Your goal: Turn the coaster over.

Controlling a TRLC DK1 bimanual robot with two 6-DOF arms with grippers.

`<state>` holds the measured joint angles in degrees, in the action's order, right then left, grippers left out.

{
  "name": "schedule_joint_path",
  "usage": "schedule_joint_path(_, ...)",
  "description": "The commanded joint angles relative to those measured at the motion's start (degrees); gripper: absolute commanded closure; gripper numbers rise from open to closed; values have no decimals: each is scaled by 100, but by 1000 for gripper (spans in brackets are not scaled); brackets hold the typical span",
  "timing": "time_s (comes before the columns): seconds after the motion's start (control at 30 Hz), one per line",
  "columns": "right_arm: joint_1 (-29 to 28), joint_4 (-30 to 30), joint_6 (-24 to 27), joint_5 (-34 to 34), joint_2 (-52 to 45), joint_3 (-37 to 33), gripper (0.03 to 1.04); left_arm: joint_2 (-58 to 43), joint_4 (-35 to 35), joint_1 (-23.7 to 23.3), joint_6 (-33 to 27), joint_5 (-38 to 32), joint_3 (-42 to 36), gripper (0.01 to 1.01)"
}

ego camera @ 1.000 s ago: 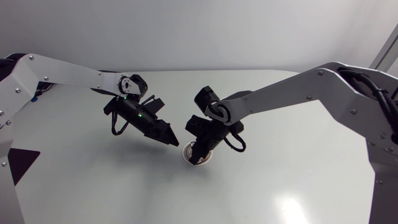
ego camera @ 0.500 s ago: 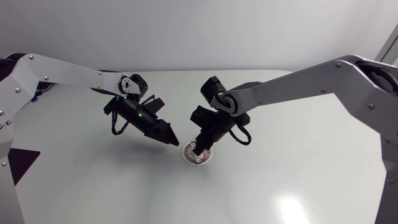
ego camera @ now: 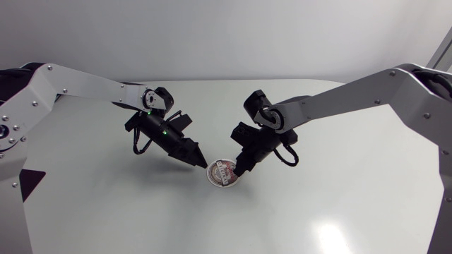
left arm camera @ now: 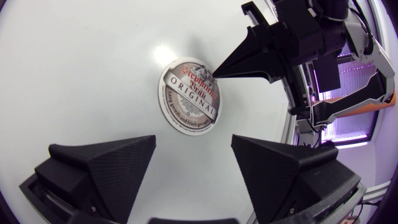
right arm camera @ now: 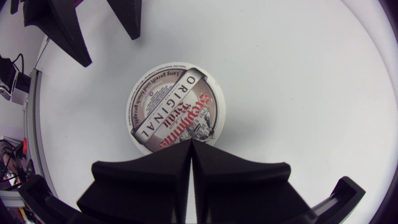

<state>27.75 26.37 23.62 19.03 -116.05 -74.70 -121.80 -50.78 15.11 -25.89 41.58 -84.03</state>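
Flat on the smooth white table, printed face up: round white-rimmed cardboard coaster with grey and red print; not yet over, by the look of it. Right matte black wedge-fingered gripper clamped on nothing, both fingers pressed into a single point, that point down at the coaster's rim; touching the card or only just above it, hard to say, since the closed fingers cover the very edge in the right wrist view. Left matte black wedge-fingered gripper spread wide and empty, hanging low just beside the opposite rim; coaster ahead of its fingers, not between them.

Looks like the prising step: thin card, slick surface, nothing to pinch from above. So: slide the closed right tip in low and shallow under the rim, never down onto the print; too steep, and likely just a shove that sends the disc skating across the table. Set one left finger against the far rim as a backstop; go slowly; raise the near edge only until both faces show. Then close the left fingers on the lifted card from two sides, or tip it on past upright and let it drop blank side up.
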Motion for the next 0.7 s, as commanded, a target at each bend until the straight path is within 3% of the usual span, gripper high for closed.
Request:
schedule_joint_path(0.0,29,-97,91,-4,56,254,1018,-186,-81,0,-30,-10,-131,167)
schedule_joint_path(0.33,143,-396,29,49,-199,456,1018,-459,-19,106,93,-265,-325,167)
schedule_joint_path(0.67,293,-396,-41,57,-164,430,1018,-687,174,493,647,-757,-316,170)
